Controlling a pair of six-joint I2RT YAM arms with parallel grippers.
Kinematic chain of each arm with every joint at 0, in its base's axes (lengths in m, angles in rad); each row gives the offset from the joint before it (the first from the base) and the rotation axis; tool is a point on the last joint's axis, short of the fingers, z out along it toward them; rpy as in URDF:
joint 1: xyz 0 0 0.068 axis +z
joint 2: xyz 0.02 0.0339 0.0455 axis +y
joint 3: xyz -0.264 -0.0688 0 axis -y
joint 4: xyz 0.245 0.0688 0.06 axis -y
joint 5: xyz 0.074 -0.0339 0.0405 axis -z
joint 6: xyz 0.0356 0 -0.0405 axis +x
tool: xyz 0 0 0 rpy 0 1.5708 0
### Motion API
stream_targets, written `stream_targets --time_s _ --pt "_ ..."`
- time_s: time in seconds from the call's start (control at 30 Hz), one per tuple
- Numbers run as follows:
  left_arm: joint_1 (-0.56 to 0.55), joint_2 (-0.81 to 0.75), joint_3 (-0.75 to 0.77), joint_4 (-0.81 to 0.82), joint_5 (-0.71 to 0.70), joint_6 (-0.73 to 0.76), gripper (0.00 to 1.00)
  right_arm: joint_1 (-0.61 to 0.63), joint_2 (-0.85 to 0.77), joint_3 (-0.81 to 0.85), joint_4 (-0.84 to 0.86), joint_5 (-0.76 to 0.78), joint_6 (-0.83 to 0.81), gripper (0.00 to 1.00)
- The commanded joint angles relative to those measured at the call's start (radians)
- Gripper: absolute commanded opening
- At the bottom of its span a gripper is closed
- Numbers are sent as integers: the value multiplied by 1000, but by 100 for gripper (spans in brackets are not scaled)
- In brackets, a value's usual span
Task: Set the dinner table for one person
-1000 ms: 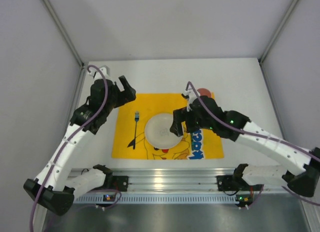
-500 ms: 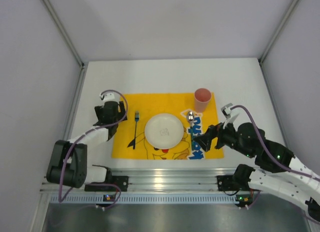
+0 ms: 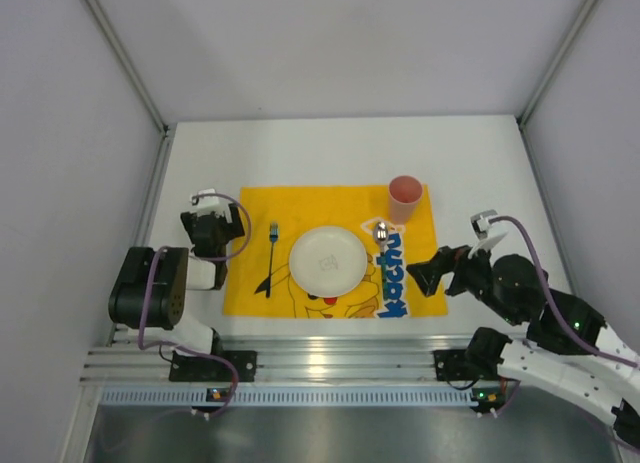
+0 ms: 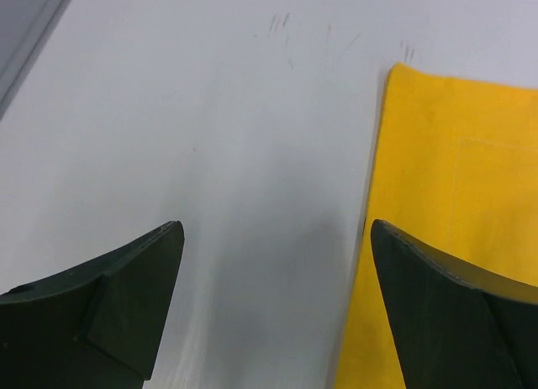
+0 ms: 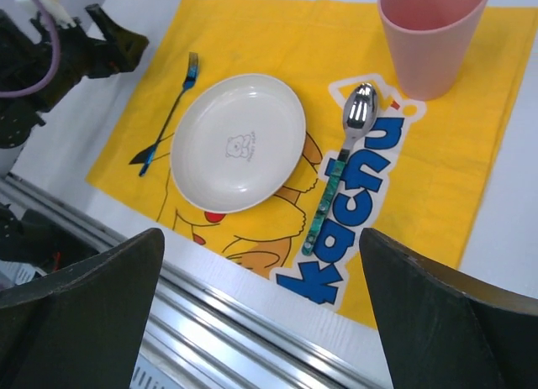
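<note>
On the white dinner table [image 3: 300, 153] lies a yellow cartoon placemat [image 3: 340, 205]. On it are a white plate [image 3: 328, 259], a fork [image 3: 271, 258] to its left, a spoon [image 3: 381, 235] to its right and a pink cup [image 3: 404, 198] at the far right corner. The right wrist view shows the plate [image 5: 238, 141], fork [image 5: 168, 113], spoon [image 5: 340, 164] and cup [image 5: 430, 32]. My left gripper [image 3: 212, 223] is open and empty, low over the table at the mat's left edge [image 4: 378, 238]. My right gripper [image 3: 432, 273] is open and empty, raised near the mat's right edge.
A metal rail [image 3: 330, 358] runs along the near edge and shows in the right wrist view [image 5: 235, 355]. Grey walls close in the back and sides. Bare white tabletop [image 4: 210, 120] lies left of the mat.
Both arms have drawn back from the mat toward their bases. The left arm has folded down at the mat's left edge. The right gripper has pulled back to the right of the mat.
</note>
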Motion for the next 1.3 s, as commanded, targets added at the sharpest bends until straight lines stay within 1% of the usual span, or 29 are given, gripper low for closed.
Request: stream_targets --time_s 0.0,0.03,0.07,0.1,0.13,0.2,0.33,0.37,0.4,0.43,0.47,0.5,0.57,0.6,0.63,0.67,0.7,0.73,0.8,0.87,0.9,0.97,1.0,1.07,1.1,1.13,1.17,1.23,1.27 --pt "24 21 -117 394 95 -11 98 3 84 -12 -1 102 -2 100" --pt "24 2 -88 285 80 -23 98 3 109 -23 5 165 -8 100" --pt "22 -12 -69 231 78 -20 99 3 129 -31 8 208 12 100" --pt "15 -7 -68 242 69 -5 98 1 182 -38 17 260 33 100" --pt "13 -3 -80 267 70 1 99 3 212 -46 24 388 53 100" --pt "13 -1 -86 293 72 3 99 1 317 -36 52 521 41 100" --pt "13 0 -84 292 72 3 99 -2 488 6 114 664 -68 100" --pt "13 0 -84 292 72 3 99 -6 503 -15 170 631 -268 100" --pt "13 -1 -84 292 72 3 99 -72 548 -35 273 569 -328 100" --pt "13 -1 -84 292 72 3 99 -132 575 -32 284 546 -320 100" --pt "13 0 -84 292 72 1 99 -286 611 -49 333 427 -286 100" --pt "13 -1 -86 292 74 3 99 -363 614 -49 377 361 -287 100" --pt "13 -1 -86 293 74 1 99 -497 606 -152 505 288 -318 100" --pt "13 -1 -84 289 72 1 99 -579 590 -257 687 271 -344 100" --pt "13 -1 -84 290 72 3 99 -609 582 -314 796 261 -382 100" --pt "13 -3 -84 288 72 1 99 -638 582 -369 903 226 -495 100" --pt "13 -3 -84 290 75 1 99 -689 606 -473 1129 136 -567 100" --pt "13 0 -84 290 74 1 99 -716 634 -512 1236 98 -606 100" --pt "13 -1 -84 290 74 3 99 -801 730 -540 1412 22 -576 100" --pt "13 -1 -84 288 74 1 99 -833 779 -526 1473 -6 -540 100" --pt "13 -1 -84 288 74 1 99 -862 828 -520 1572 -52 -507 100" --pt "13 0 -84 288 72 3 99 -890 893 -485 1620 -86 -507 100" --pt "13 -1 -84 290 74 1 99 -910 954 -441 1608 -123 -523 96" --pt "13 -1 -84 288 72 1 99 -947 1032 -477 1753 -205 -517 99" --pt "13 -1 -84 290 74 1 99 -970 1040 -543 1851 -308 -526 100" --pt "13 -1 -84 290 74 3 99 -968 1062 -558 1942 -303 -521 97" --pt "13 -1 -84 288 72 3 99 -970 1047 -566 1911 -295 -523 98" --pt "13 0 -84 288 72 1 99 -970 1051 -588 1978 -306 -527 98" --pt "13 0 -84 290 74 3 99 -970 1048 -577 1928 -299 -527 99"
